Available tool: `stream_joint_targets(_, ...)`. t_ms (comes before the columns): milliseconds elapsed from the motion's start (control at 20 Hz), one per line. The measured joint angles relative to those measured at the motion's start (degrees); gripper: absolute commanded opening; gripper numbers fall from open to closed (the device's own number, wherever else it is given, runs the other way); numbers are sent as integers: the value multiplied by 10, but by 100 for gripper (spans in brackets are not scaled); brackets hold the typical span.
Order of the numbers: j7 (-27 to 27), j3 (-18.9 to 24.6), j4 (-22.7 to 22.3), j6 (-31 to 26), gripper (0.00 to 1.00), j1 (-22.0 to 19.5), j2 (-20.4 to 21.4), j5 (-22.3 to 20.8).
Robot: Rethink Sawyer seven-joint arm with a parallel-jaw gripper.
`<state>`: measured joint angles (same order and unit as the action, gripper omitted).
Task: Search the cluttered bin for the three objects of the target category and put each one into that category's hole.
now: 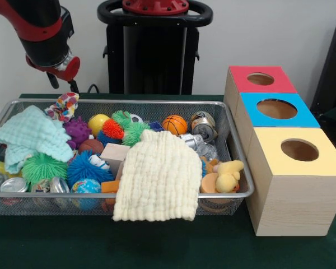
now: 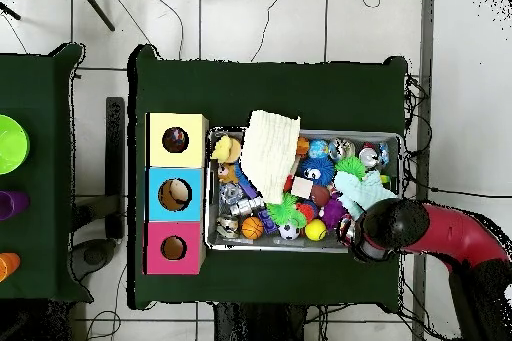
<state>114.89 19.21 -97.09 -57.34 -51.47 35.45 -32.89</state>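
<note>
From my remote seat I could tell that the tool (image 1: 60, 85) was released: its two fingers showed apart, hanging above the bin's (image 1: 235, 147) far corner, right over a multicoloured fabric piece (image 1: 64, 106) draped on the rim. The target category was not evident to me, so the three things could be any of the balls, cans or soft toys; many lay half buried, and the yellow cloth (image 1: 159, 178) hung over the near rim, hiding whatever sat below it. My worry was that a descent there would snag the fabric or the pale green cloth (image 1: 33, 137) and drag clutter along, or clip the wire rim. The crushed cans (image 1: 203, 125) sat near the wall on the box side, tight for an approach. The red (image 1: 261, 79), blue (image 1: 276, 108) and yellow (image 1: 299, 150) holes stood just beside the bin, open from above, with bare green worktop (image 1: 56, 241) in front.
</note>
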Motion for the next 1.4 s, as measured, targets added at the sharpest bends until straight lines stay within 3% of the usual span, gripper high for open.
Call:
stream_joint_targets(750,0,0,2,2,100,0,-9,-1)
stream_joint_targets(1400,0,0,3,42,100,0,-41,-1)
